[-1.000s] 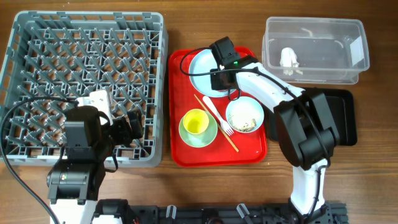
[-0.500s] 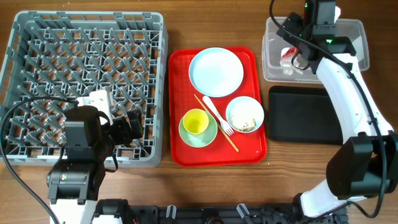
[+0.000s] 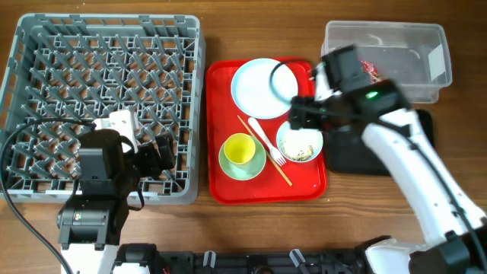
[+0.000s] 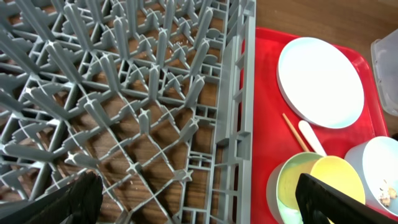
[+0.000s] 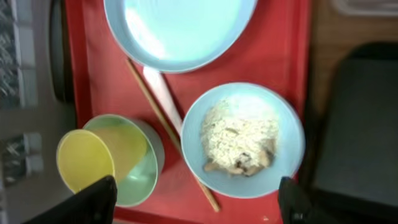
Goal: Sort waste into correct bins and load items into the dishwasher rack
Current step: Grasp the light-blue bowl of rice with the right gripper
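Note:
On the red tray (image 3: 228,190) lie a pale plate (image 3: 262,87), a yellow cup (image 3: 239,149) on a green saucer (image 3: 255,169), a bowl of food scraps (image 3: 299,143), a chopstick (image 3: 270,164) and a white utensil (image 3: 262,137). My right gripper (image 3: 303,122) hovers open above the bowl (image 5: 242,140), with nothing between its fingers (image 5: 99,199). My left gripper (image 3: 160,152) stands open over the front right corner of the grey dishwasher rack (image 3: 106,84), empty. In the left wrist view the rack (image 4: 155,93), plate (image 4: 320,81) and cup (image 4: 336,180) show.
A clear plastic bin (image 3: 426,38) at the back right holds a red and white scrap (image 3: 367,70). A black bin (image 3: 346,156) lies right of the tray, partly under my right arm. Bare wooden table (image 3: 456,152) surrounds them.
My right arm went from the plate to the clear bin, opened there, and has swung back over the bowl on the tray. The left arm has not moved.

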